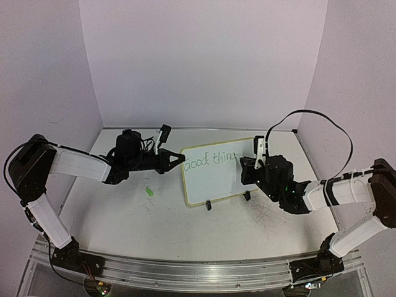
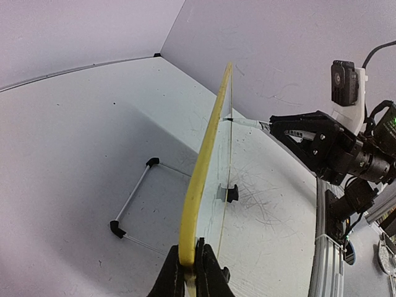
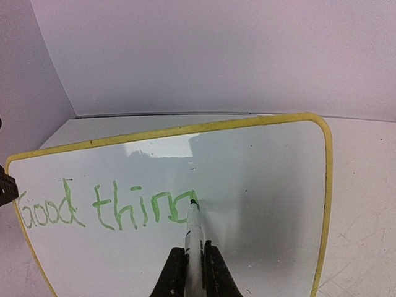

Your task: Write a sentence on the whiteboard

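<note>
The whiteboard (image 1: 213, 173) stands upright mid-table on two black clip feet, its yellow rim (image 2: 204, 167) seen edge-on in the left wrist view. My left gripper (image 2: 193, 263) is shut on that rim at the board's left edge (image 1: 179, 159). My right gripper (image 3: 196, 263) is shut on a white marker (image 3: 193, 232), whose tip touches the board face (image 3: 260, 185). The sentence (image 3: 105, 207) in green reads "Good thin" plus a partly drawn letter at the tip. From above, the lettering (image 1: 209, 160) runs along the board's upper part, and the right gripper (image 1: 250, 166) is at the board's right side.
A small green cap (image 1: 149, 191) lies on the table left of the board. A thin wire stand with black ends (image 2: 133, 207) lies behind the board. Grey scribble marks (image 1: 263, 213) cover the table near the right arm. Walls close in on three sides.
</note>
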`<state>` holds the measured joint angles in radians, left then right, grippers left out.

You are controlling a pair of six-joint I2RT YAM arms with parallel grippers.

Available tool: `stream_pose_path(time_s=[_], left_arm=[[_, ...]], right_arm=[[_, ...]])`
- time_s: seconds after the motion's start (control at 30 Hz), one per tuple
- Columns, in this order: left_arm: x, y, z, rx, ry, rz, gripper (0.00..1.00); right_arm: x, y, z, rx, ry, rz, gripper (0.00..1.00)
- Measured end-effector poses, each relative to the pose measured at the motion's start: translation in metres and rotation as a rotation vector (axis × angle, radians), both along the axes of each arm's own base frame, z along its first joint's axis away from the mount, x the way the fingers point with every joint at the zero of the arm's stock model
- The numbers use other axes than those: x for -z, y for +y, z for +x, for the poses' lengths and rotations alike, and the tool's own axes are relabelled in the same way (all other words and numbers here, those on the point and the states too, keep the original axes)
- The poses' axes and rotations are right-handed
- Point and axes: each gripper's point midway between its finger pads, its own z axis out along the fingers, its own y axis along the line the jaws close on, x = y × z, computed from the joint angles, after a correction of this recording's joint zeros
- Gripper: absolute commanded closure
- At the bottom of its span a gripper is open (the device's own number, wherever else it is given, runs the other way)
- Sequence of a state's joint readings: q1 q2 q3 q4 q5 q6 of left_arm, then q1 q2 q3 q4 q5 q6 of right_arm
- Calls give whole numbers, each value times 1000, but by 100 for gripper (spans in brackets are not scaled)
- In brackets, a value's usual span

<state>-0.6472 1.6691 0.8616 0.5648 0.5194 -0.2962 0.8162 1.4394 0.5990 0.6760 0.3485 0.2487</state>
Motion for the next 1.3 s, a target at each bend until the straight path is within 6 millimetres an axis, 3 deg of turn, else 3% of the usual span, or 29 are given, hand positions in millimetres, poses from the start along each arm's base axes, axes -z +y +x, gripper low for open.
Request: stream_pose_path(time_s=[0.6, 0.87, 1.1, 1.3], left_arm=[[0, 0, 0, 0, 0, 0, 100], [0, 0, 0, 0, 0, 0, 100], [0, 0, 0, 1, -3, 1, 100], [0, -1, -1, 8, -11, 3, 100]], right_arm=[[25, 5, -17, -30, 73, -7, 100], [26, 12, -19, -55, 77, -10, 100], [11, 23, -17, -89, 51, 5, 100], [-21, 0, -31, -82, -15, 60, 100]])
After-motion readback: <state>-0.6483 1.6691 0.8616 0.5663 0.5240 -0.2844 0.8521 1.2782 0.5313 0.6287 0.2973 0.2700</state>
